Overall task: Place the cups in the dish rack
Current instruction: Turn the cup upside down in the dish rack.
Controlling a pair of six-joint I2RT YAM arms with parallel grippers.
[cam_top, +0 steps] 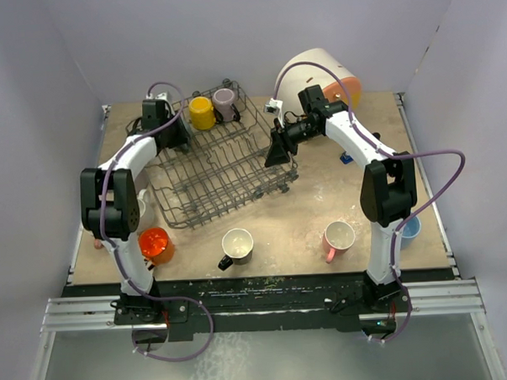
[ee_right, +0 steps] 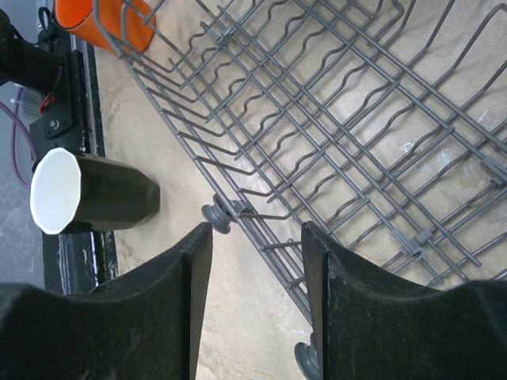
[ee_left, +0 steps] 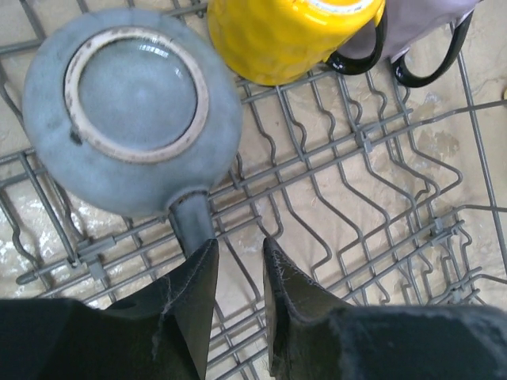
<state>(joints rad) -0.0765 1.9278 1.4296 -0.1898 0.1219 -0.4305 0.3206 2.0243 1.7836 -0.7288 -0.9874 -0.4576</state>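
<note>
from above, the dish rack (cam_top: pixel 236 170) sits askew at the far middle of the table (cam_top: pixel 297 213), with a yellow cup (cam_top: pixel 202 113) and a mauve cup (cam_top: pixel 225 102) in its far corner. only the left wrist camera shows a third one: a grey-blue cup (ee_left: pixel 131 103) upside down on the wires, with a pale unglazed ring on its base and its handle pointing at the left gripper (ee_left: pixel 238 247). this claw has only a narrow gap and nothing in it; the handle tip is just above one finger. the right gripper (ee_right: pixel 253 233) is about half open and empty, the rack's side wire passing between its fingers, a small wheel (ee_right: pixel 216 215) just beside one. near the arms stand an orange cup (cam_top: pixel 154 243), a black cup (cam_top: pixel 236 244) that is white inside, a pink cup (cam_top: pixel 338 236) and, half hidden by the right arm, a light blue cup (cam_top: pixel 412 227).
</note>
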